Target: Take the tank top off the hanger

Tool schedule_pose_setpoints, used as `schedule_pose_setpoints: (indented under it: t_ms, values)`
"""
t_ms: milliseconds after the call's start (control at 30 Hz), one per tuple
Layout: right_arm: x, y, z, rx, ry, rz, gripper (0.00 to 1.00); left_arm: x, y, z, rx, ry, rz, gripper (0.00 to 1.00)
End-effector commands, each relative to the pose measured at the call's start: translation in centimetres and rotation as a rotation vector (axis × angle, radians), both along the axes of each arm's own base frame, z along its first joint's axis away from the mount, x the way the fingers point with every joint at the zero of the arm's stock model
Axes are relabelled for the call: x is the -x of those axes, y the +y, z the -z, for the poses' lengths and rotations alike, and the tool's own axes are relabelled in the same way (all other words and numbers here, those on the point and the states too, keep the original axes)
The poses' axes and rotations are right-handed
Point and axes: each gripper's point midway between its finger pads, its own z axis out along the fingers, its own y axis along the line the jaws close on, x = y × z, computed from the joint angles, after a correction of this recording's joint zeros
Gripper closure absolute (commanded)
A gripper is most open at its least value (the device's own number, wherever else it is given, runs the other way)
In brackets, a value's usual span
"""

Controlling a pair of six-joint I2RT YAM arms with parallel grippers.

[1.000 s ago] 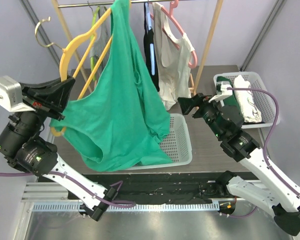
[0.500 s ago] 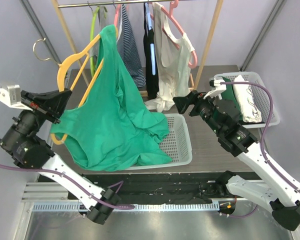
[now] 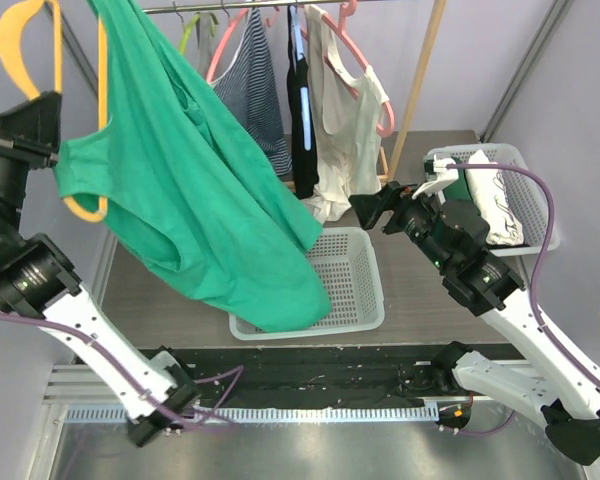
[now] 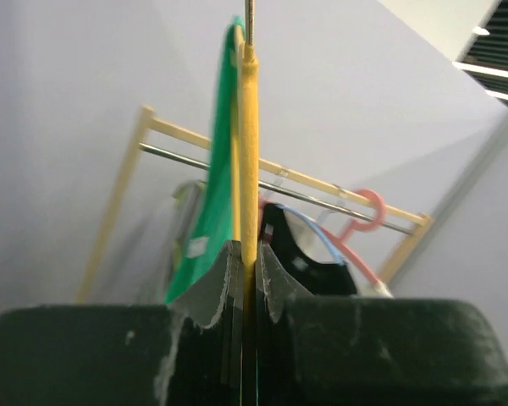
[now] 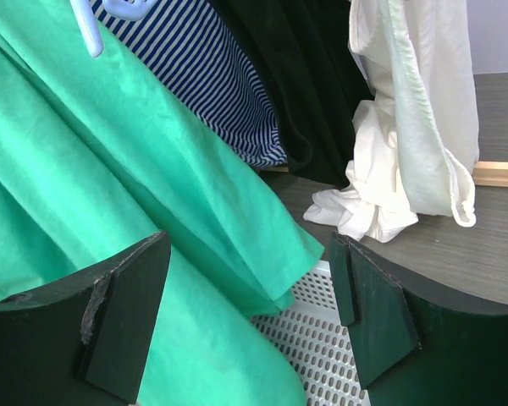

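Top external:
- left gripper [image 3: 52, 135] sits high at the left edge of the frame, jaws pressed together on the yellow hanger [image 3: 100, 60].
- Hanger is off the rack rail [image 3: 230, 6], its hook in the upper left corner.
- green tank top [image 3: 195, 190] is on the hanger and drapes diagonally from top left toward centre. Its lower hem hangs over the left part of the white basket [image 3: 355, 290]. Can't tell if the hem touches the basket.
- right gripper [image 3: 375, 212] is right of centre, jaws spread, nothing in them. It sits just beside the tank top's right edge, not gripping it.
- On the rail behind: striped top [image 3: 255, 100], black garment [image 3: 302, 110], white top [image 3: 345, 120].
- second basket [image 3: 525, 165] with folded clothes sits at far right on the table [image 3: 420, 300].

Left wrist:
- Both fingers [image 4: 224, 288] are clamped on the hanger's yellow bar, which runs straight up through the centre of the frame.
- Green fabric lies right against the bar on its left side.
- Rail, a pink hanger [image 4: 368, 211] and the black garment show behind, blurred.

Right wrist:
- Fingers [image 5: 123, 313] stand wide apart at the lower left and lower right of the frame.
- Tank top fills the left half and its hem corner drops between the fingers. No contact is visible.
- Perforated basket floor shows bottom centre, under the hem.
- Striped top, black garment and white top hang across the top of the frame.
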Motion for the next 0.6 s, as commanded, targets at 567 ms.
schedule_pose_setpoints:
  t_ms: [567]
  values:
    - [-0.2,-1.2,-2.2,0.001,-0.023,0.060,0.16,-9.3,-22.4,12.4,-0.470,0.371,0.515,1.00]
